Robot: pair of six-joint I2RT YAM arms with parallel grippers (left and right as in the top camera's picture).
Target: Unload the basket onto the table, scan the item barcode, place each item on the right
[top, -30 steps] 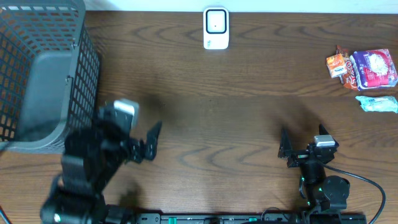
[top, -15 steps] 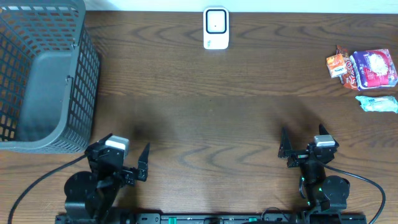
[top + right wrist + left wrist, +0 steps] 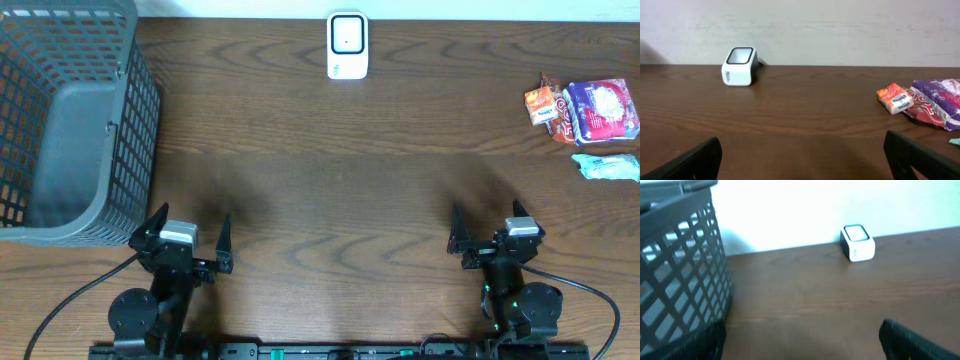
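Left arm is almost home. A second ago it was up and stretched out beside the basket (image 3: 60, 120), and now it is coming to rest folded at the near edge of the worktop (image 3: 330, 190), well in front of the scanner (image 3: 347, 45) and off to its left. The left fingers (image 3: 222, 232) are spread wide, nothing between them, and they point back toward the scanner's end of the worktop.

From the left wrist view, one dark finger (image 3: 912, 340) pokes in at the bottom right. The basket's mesh wall (image 3: 685, 275) fills the left side, and the scanner (image 3: 857, 242) is small and far ahead, slightly to the right.

The right arm hasn't budged over that same second. It is parked at the near edge, in front of the scanner and to its right. The right fingers (image 3: 457, 228) are spread just as wide and also empty; in the right wrist view they (image 3: 690, 162) frame bare wood.

Now the goods. All four lie well to the right of the scanner, exactly where they were, with nothing touching them. The orange packet (image 3: 541, 103) sits nearest the scanner, with the purple and red bags (image 3: 600, 110) just beyond it. The pale wrapped item (image 3: 606, 166) lies a little nearer the arms than those three. The right wrist view catches the orange packet (image 3: 895, 98) and the bags (image 3: 937, 102) close together, to the right of the scanner (image 3: 739, 66). The scanner itself stands at the far edge, unmoved.
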